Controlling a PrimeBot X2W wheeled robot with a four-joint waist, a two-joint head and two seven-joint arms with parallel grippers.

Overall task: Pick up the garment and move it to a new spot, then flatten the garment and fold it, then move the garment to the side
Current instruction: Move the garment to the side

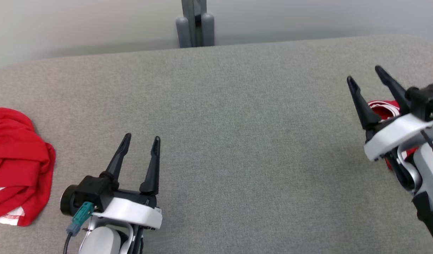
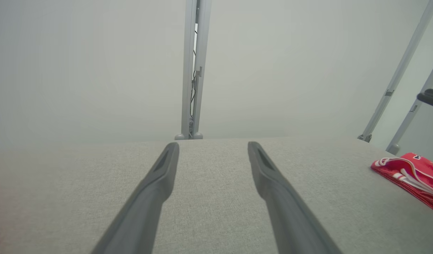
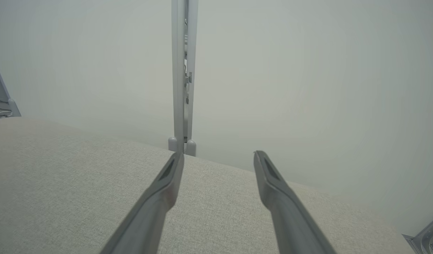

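Note:
A crumpled red garment [image 1: 18,155] with white trim lies at the table's left edge, well left of my left gripper [image 1: 142,137]. That gripper hovers low over bare grey fabric, open and empty, as the left wrist view [image 2: 213,145] confirms. A second red piece with white trim [image 1: 382,107] lies flat at the right, mostly hidden behind my right gripper [image 1: 364,73]; the left wrist view shows it as a neat flat stack [image 2: 410,174]. The right gripper is raised above the table, open with nothing between its fingers [image 3: 218,154].
The grey cloth-covered table [image 1: 237,141] spreads wide between the two arms. A grey metal post [image 1: 195,24] stands behind the table's far edge against a pale wall. Slanted frame bars [image 2: 396,81] rise at the far right.

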